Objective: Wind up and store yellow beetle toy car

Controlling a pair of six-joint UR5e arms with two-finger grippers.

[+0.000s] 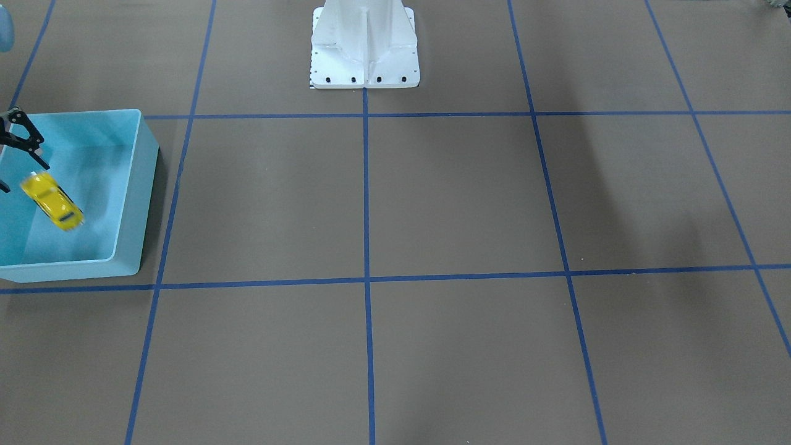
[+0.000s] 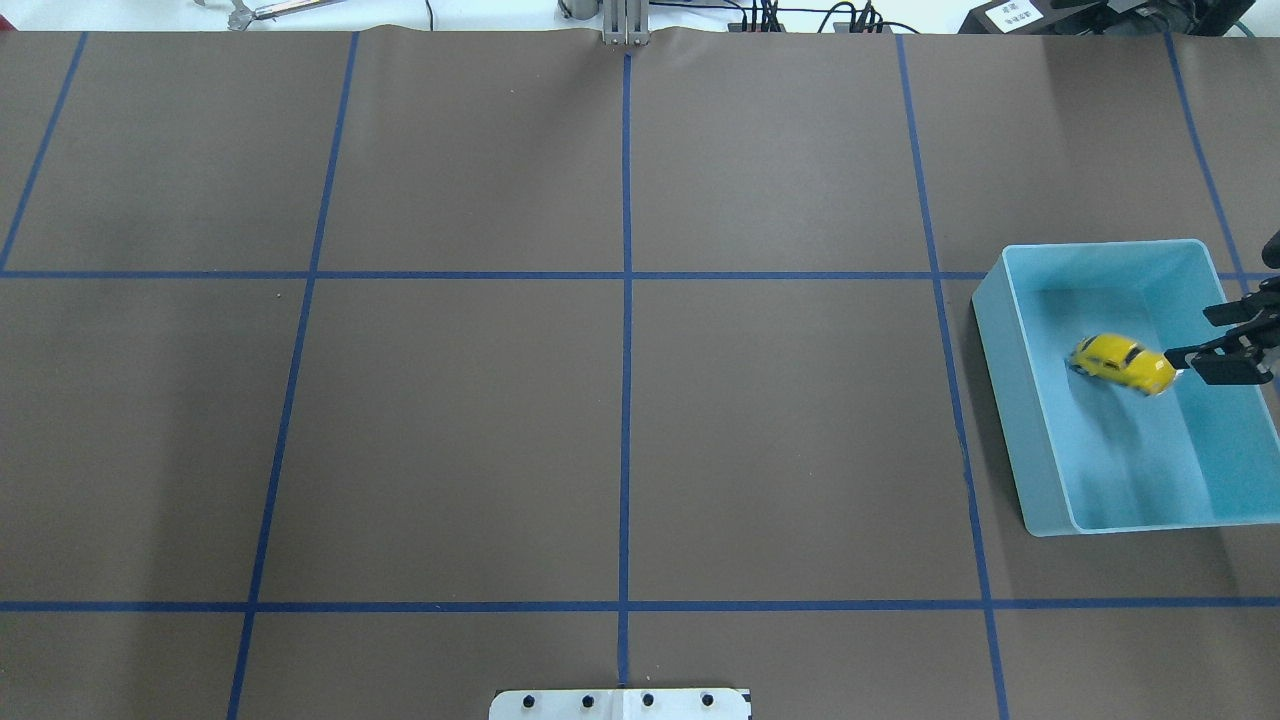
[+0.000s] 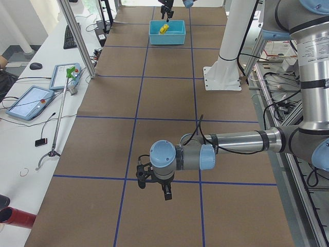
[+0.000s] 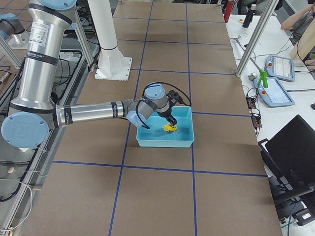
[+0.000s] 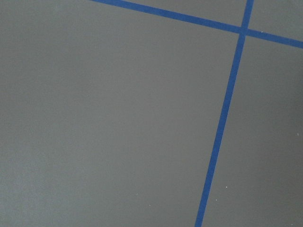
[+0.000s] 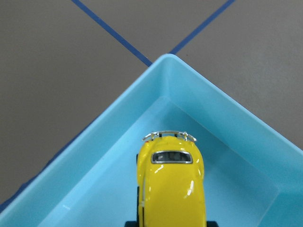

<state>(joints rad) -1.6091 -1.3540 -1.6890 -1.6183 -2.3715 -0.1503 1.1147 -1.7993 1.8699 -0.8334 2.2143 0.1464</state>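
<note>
Black right hand hovering over bin, jaws standing apart, apparently open. Yellow beetle toy car showing blurred and tilted just off fingertips, inside light blue bin, likely dropping in. Step: storing, nearly done. Next move calling for lifting hand clear of bin walls. Left hand hanging over tabletop, well apart; grip state: open, empty.

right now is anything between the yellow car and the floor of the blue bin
Nothing visible does. The yellow beetle toy car is inside the walls of the light blue bin, just beyond the tips of the right gripper. The bin floor around it looks bare.
</note>
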